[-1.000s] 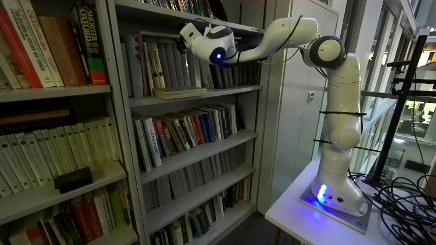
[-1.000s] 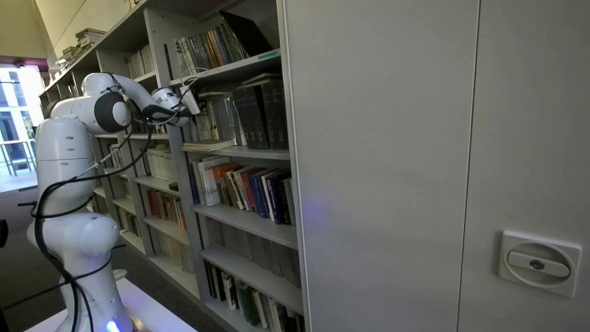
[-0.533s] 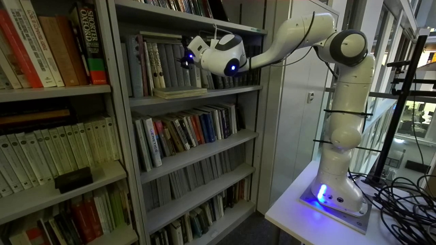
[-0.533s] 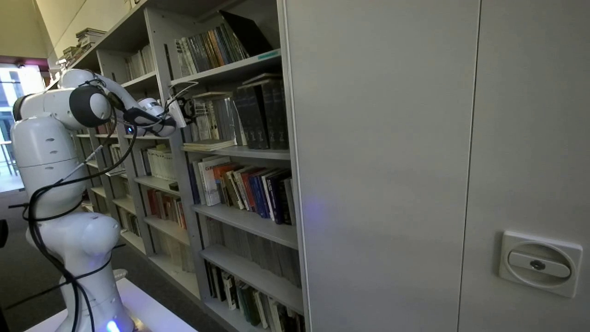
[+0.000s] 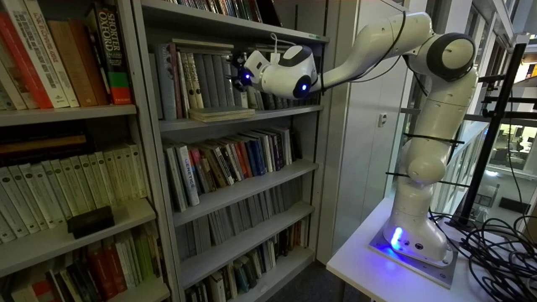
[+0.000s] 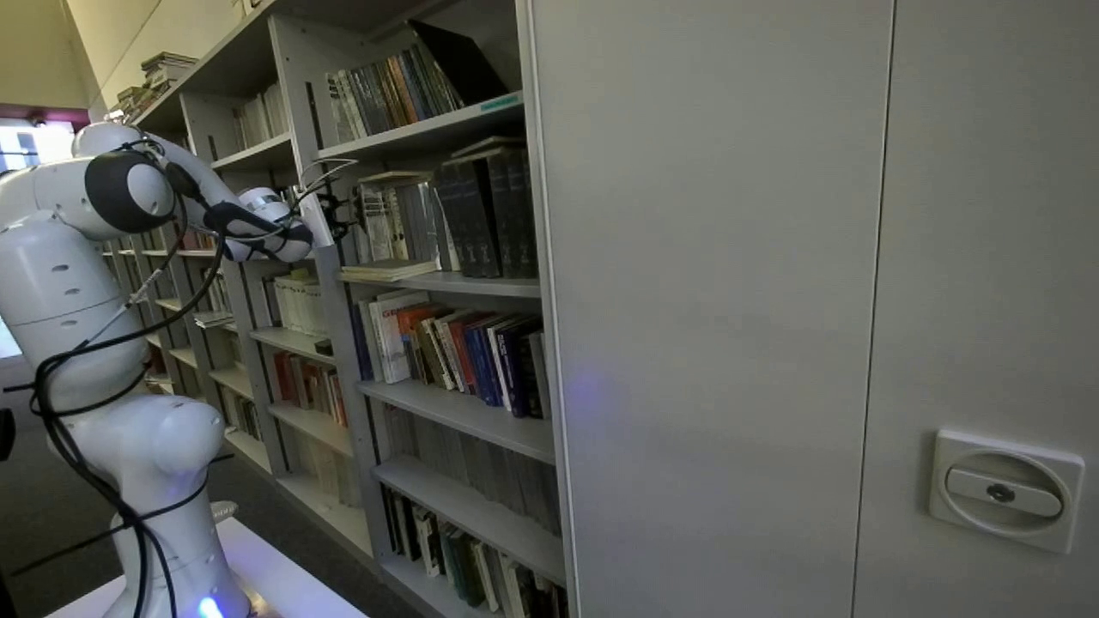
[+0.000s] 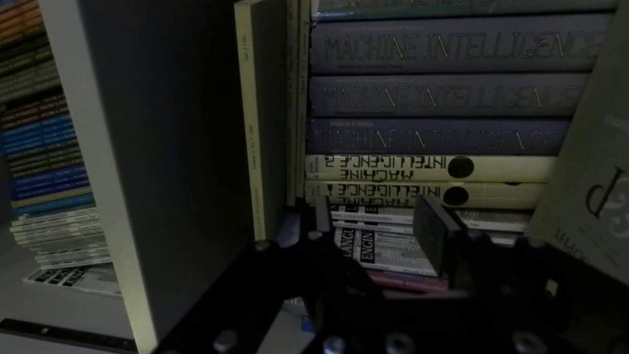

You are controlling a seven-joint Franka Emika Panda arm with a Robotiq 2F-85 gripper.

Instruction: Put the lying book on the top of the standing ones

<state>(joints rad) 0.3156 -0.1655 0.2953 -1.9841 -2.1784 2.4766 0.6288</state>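
1. The claw (image 7: 374, 221) has its two fingers (image 7: 432, 236) apart, with nothing between them.
2. The lying book (image 7: 251, 137) is most likely the one at ten o'clock from the claw in the wrist view, on top of the standing ones (image 7: 437, 93). So the job looks almost done.
3. That book could tip off the front, as it seems to stick out past the two flat books (image 7: 300, 103) under it.
4. If the claw swings to ten o'clock, it could bump that edge and turn the book crooked.
5. If it swings to three o'clock, it could knock the pile (image 7: 589, 177) lying on the shelf (image 5: 289, 110).
6. Count: one claw, two fingers, one book sticking out, two flat books under it. Six standing ones say "Machine Intelligence": one greenish, three grey, two cream. The others are too dim to count. The pile looks like more than one book, but its edges blur.
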